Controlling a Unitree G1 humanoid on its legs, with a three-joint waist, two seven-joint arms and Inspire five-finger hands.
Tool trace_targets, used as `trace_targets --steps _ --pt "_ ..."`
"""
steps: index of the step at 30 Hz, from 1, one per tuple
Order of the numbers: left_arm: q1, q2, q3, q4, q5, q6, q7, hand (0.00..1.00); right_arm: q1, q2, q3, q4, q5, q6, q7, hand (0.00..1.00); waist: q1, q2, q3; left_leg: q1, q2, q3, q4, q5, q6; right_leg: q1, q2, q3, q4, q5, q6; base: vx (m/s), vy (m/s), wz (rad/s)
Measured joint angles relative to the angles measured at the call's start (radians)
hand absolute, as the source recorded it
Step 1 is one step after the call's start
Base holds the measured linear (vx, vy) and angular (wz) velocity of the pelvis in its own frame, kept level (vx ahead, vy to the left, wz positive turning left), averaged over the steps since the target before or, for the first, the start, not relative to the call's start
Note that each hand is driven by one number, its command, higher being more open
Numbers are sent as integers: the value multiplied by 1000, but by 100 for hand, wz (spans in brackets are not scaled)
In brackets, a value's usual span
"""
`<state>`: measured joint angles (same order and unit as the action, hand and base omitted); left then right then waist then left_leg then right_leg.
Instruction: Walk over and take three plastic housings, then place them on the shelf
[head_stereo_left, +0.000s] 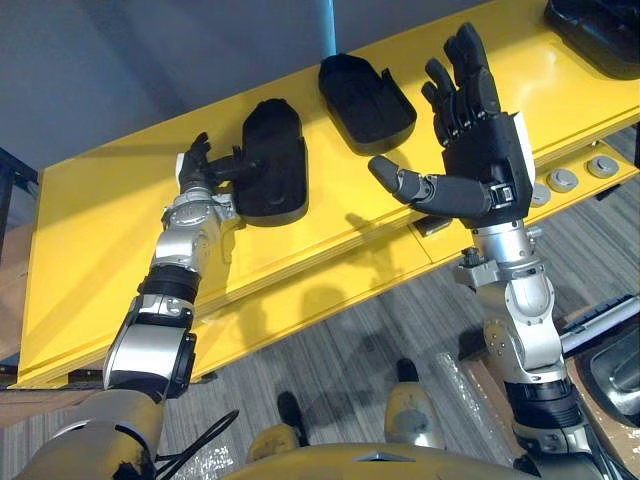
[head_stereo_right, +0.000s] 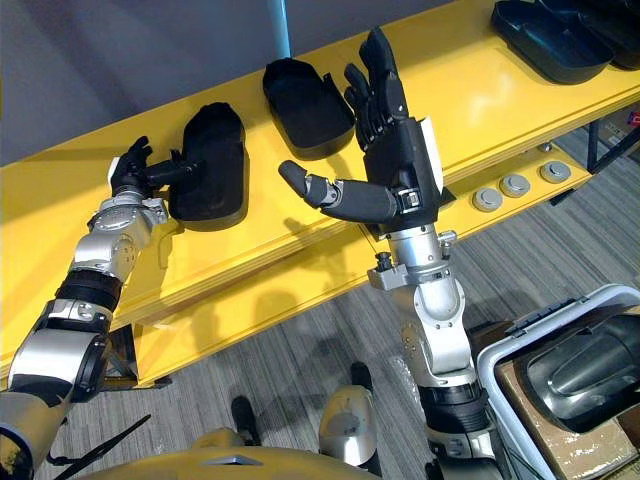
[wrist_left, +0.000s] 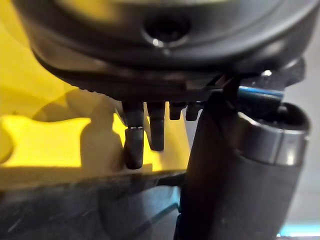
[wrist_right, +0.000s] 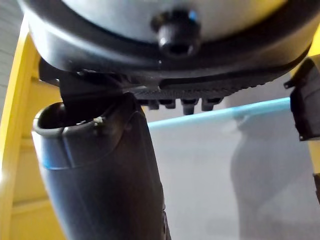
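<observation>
Four black plastic housings lie on the yellow shelf (head_stereo_left: 100, 240). The left housing (head_stereo_left: 278, 165) lies hollow side up; my left hand (head_stereo_left: 203, 165) is at its left edge, thumb laid over the rim and fingers open beside it, not pinching it. The middle housing (head_stereo_left: 365, 95) lies hollow side up further back. Two more housings rest at the shelf's far right. My right hand (head_stereo_left: 485, 150) hovers open above the shelf's front, right of the middle housing, fingers straight and thumb spread, holding nothing.
Round silver knobs (head_stereo_left: 563, 180) sit along the shelf's lower front rail at the right. A grey bin (head_stereo_right: 560, 375) with a dark part in it stands on the floor at the lower right. A lower yellow ledge runs along the shelf's front.
</observation>
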<state>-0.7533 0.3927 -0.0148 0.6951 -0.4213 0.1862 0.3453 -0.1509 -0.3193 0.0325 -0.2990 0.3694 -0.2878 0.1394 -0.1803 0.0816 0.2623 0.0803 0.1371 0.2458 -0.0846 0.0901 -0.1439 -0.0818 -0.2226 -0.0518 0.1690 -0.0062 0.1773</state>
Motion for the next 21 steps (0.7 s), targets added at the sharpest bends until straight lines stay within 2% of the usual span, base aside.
trace_targets --steps 4,7,11,12,14,19,21 --pt "24 -2 6 -29 -14 -38 47 100 -3 0 -2 11 -4 1 7 100 1 0 -1 4 1 -1 0 0 0 11 2 -6 -18 14 -1 0 0 0" --pt "158 -44 55 -304 -13 -118 69 100 -33 0 -1 53 -24 27 -2 100 11 -3 -6 15 3 -17 1 0 0 38 2 -28 -27 14 -1 12 -13 12" --pt "265 -84 54 -569 -3 -163 60 100 -80 -2 22 114 -93 94 -43 100 46 -4 -41 11 7 -42 0 1 0 58 2 -58 -39 14 -1 -6 -18 22" --pt "311 -99 54 -670 3 -172 45 100 -98 -1 40 138 -95 112 -53 100 59 -5 -56 5 7 -58 0 1 0 72 1 -75 -48 14 -1 -22 -14 26" --pt "360 -116 54 -759 11 -202 13 100 -113 0 58 148 -138 134 -71 100 80 -5 -74 -3 8 -80 0 6 0 79 1 -98 -53 14 -1 -9 -15 31" --pt "468 -137 51 -867 9 -279 -97 100 -177 6 79 214 -184 150 -106 100 124 -16 -83 -5 11 -125 0 17 -1 118 1 -147 -70 16 -4 -17 -15 30" --pt "509 -157 47 -904 8 -300 -141 100 -183 20 79 235 -206 156 -131 100 130 -27 -91 -15 10 -144 0 21 -2 126 1 -166 -77 17 -5 -13 -6 25"
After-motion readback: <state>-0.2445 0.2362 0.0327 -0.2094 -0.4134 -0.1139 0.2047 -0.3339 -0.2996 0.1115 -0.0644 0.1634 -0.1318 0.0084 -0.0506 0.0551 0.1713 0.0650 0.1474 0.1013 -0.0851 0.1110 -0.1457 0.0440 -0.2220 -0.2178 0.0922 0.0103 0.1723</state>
